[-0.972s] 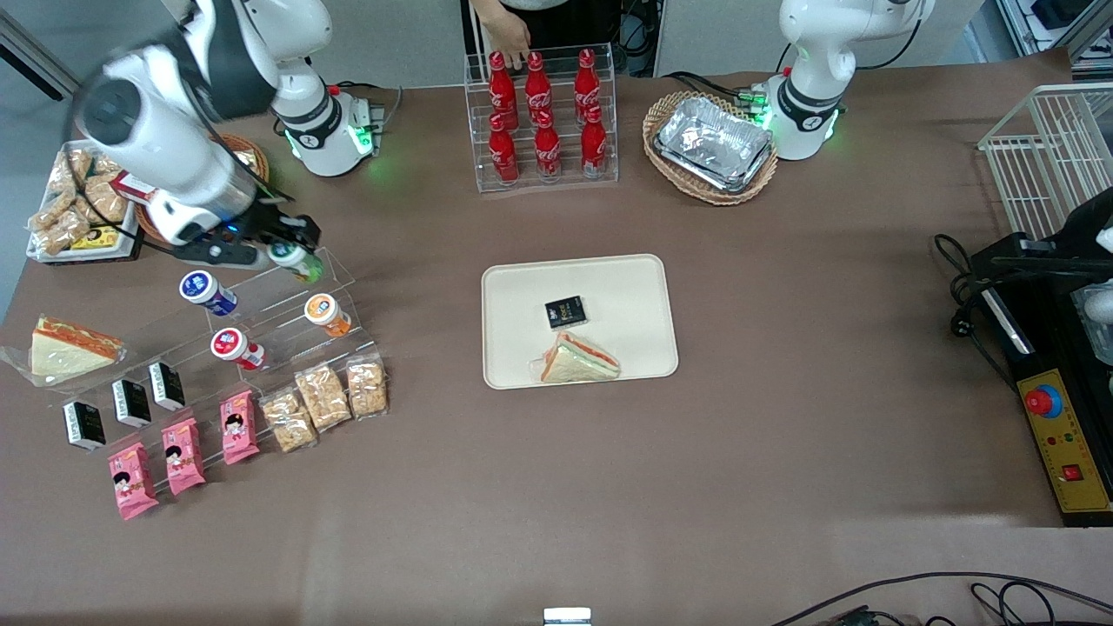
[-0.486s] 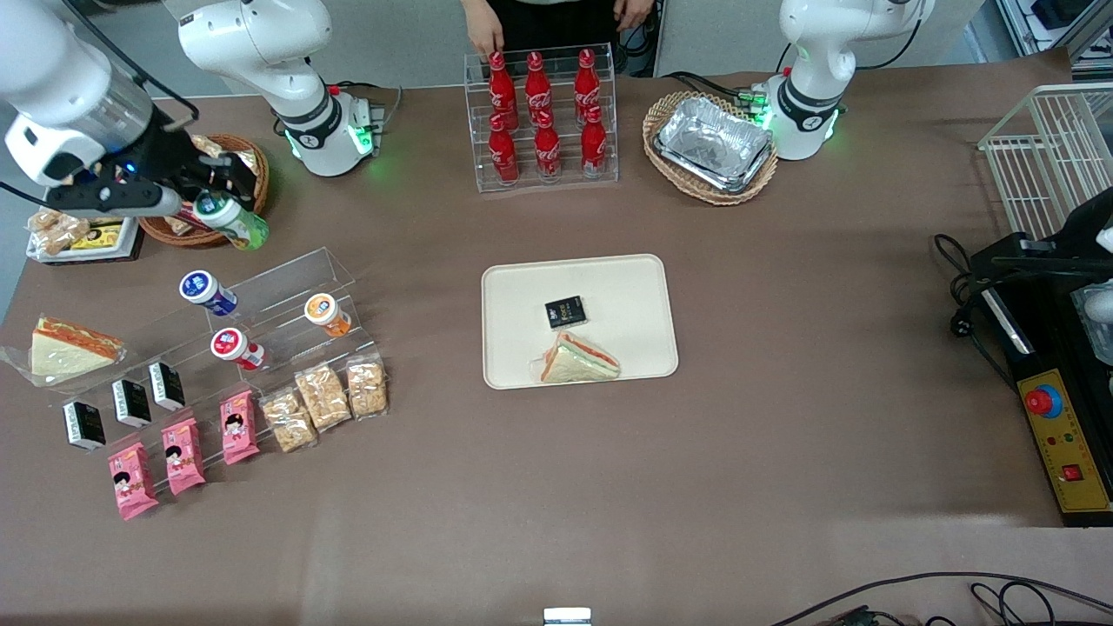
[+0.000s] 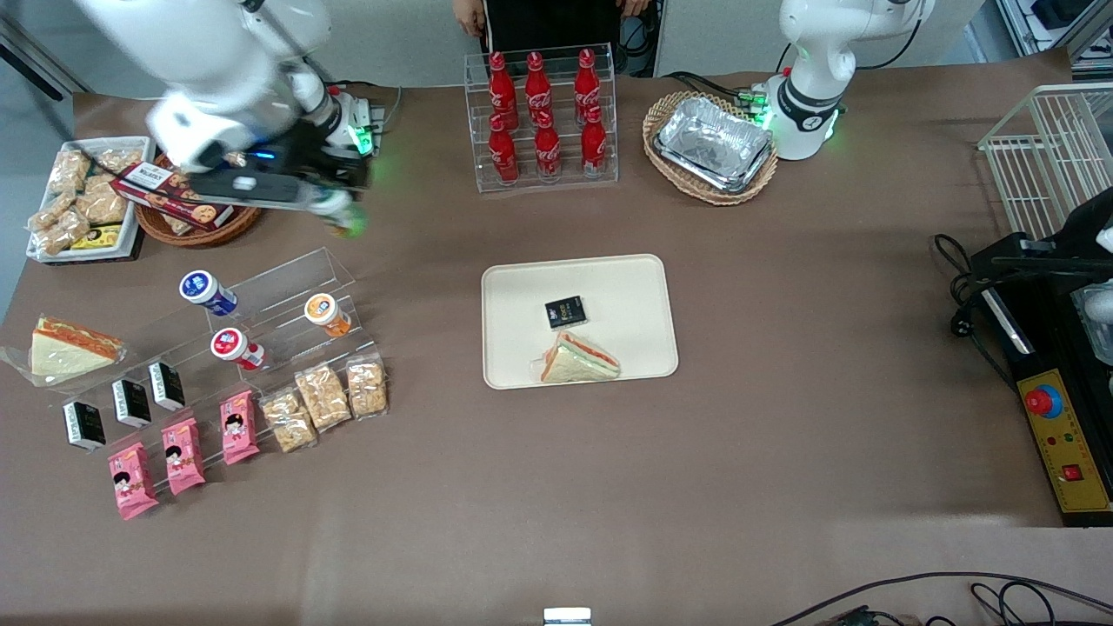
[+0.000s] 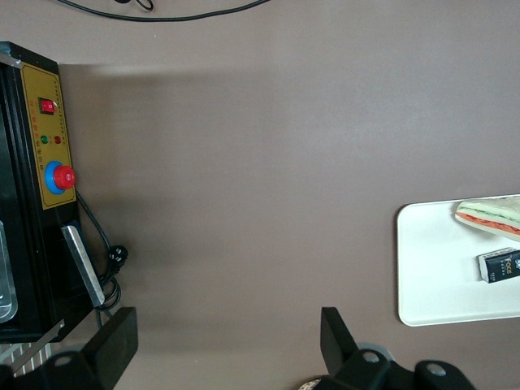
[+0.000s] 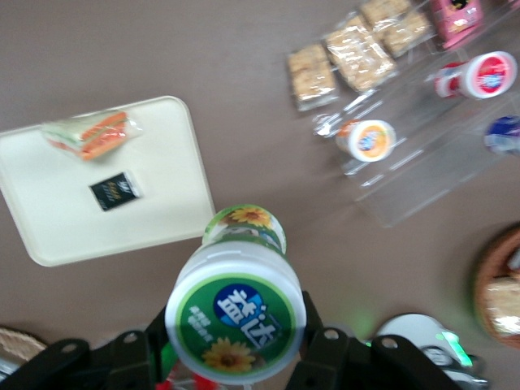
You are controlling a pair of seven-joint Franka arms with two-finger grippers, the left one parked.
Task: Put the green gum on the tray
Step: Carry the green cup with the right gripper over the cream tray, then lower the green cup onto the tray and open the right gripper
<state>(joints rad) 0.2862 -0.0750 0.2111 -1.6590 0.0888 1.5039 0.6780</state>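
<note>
Green gum clamped in hand, cap toward wrist camera

Bare table separates the gripper from the tray.

On the table: six red cola bottles in a clear rack, three pink snack packs, several cracker packs, three small black cartons (standing in a row), and two sandwiches, one on the tray. Four gum bottles: blue, red, orange, and the green gum in the gripper.
</note>
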